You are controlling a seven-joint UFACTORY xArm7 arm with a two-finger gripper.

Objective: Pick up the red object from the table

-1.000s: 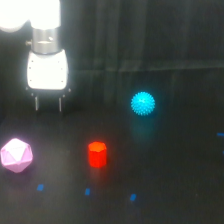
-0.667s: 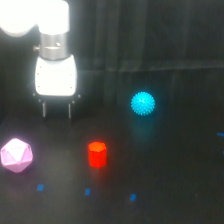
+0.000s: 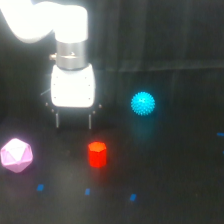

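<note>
Approach step: the tool (image 3: 73, 120), prongs apart and holding nothing, hangs at ten o'clock of the red object (image 3: 97, 154) on the counter (image 3: 175, 175), so next it must centre over it and descend.

table (image 3: 170, 200): matt black | red object (image 3: 97, 154): smooth, faceted | cyan ball (image 3: 143, 103): spiky, rough

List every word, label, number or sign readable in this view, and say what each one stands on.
None: no readable text shows anywhere in the exterior view.
The red object, cyan spiky ball and pink polyhedron: plain surfaces, no markings.
The white body above the claw: no label visible; the picture is blurred.
The table: only small blue marks, not letters or numbers.
</note>
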